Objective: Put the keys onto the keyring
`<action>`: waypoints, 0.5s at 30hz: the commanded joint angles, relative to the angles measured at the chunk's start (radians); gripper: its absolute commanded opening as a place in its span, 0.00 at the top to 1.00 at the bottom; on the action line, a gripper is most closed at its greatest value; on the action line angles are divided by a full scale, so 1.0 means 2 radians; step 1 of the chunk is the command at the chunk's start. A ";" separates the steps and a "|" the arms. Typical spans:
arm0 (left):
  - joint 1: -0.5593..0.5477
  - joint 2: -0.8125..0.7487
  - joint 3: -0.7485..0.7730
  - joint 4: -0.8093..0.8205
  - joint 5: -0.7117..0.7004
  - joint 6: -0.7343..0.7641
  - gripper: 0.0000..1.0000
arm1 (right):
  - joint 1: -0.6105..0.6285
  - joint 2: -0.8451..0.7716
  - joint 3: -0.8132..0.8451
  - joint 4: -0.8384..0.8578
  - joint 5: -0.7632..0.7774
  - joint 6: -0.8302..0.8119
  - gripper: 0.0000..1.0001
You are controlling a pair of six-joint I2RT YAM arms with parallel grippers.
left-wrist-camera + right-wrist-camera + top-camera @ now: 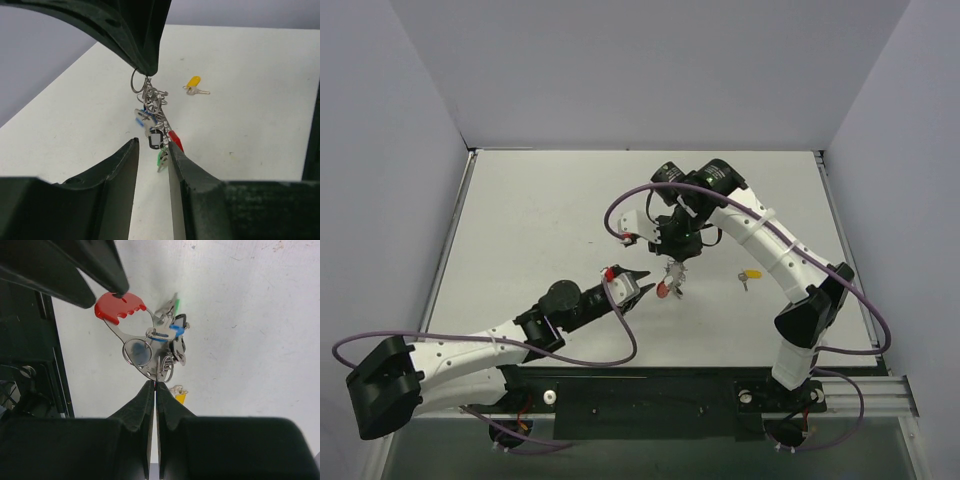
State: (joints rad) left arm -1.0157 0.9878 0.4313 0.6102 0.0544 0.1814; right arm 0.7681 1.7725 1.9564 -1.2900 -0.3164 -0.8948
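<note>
Left wrist view puts it plainly: the keyring (174,139) hangs from the right gripper (156,384), whose jaws are pinched tight on its silvery top. Its long axis runs down and a little aslant to the red end, which hangs just short of the left gripper (152,146). That gripper's jaws stand narrowly parted, holding nothing I can see — the keys (150,117) on the ring, capped blue, black and green, dangle just off its tips. One yellow key (194,82) lies flat on the table (540,220), past the bunch and nearer the right arm, well apart from both grippers. I'd judge the left gripper the free one to fetch it. The tabletop is matte white, and pale grey walls (620,70) close round three sides.
</note>
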 commanded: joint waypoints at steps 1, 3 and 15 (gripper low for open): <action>-0.002 0.041 0.020 0.091 -0.048 0.037 0.61 | 0.012 0.000 0.015 -0.140 0.020 -0.001 1.00; -0.001 0.054 0.024 0.113 -0.051 0.042 0.62 | 0.012 0.000 0.012 -0.140 0.017 -0.001 1.00; -0.001 -0.016 -0.001 0.102 -0.014 -0.088 0.55 | -0.001 0.008 0.013 -0.134 -0.003 0.006 1.00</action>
State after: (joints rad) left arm -1.0180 1.0397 0.4301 0.8234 0.0040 0.1421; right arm 0.7834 1.7786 1.9564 -1.2987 -0.3038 -0.8936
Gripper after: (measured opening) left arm 0.411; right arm 0.003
